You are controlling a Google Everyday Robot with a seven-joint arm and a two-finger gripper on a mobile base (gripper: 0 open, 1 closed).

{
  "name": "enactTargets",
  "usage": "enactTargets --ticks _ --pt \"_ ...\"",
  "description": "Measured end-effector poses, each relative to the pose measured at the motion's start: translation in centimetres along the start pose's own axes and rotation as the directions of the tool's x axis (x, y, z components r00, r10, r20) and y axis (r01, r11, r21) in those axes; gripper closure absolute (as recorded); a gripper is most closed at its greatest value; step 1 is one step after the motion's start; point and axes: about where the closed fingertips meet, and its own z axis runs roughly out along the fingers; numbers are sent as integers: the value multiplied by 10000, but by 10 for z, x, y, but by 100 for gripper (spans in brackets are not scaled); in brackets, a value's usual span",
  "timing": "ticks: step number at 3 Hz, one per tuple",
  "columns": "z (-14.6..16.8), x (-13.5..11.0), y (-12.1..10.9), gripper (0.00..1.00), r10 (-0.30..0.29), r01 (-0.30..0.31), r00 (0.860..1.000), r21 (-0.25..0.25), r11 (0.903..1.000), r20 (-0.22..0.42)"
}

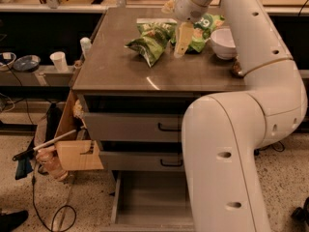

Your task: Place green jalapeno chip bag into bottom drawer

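While jaws hang above surface [116, 69], fully open: two bags there (green jalapeno chip bag [152, 41], brighter bag [206, 29]), one bowl [223, 43]; three drawers [130, 127], bottom drawer [149, 202] open.

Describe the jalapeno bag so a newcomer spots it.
On the counter above the grey drawers, look left of the white bowl. The gripper hangs beside a bright green bag; the green jalapeno chip bag is the duller olive one, farther from the bowl.
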Motion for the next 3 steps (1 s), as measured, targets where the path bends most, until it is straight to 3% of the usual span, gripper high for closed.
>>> enactTargets --ticks 3 --pt "20 -1 -7 0 -123 117 9982 95 9999 592"
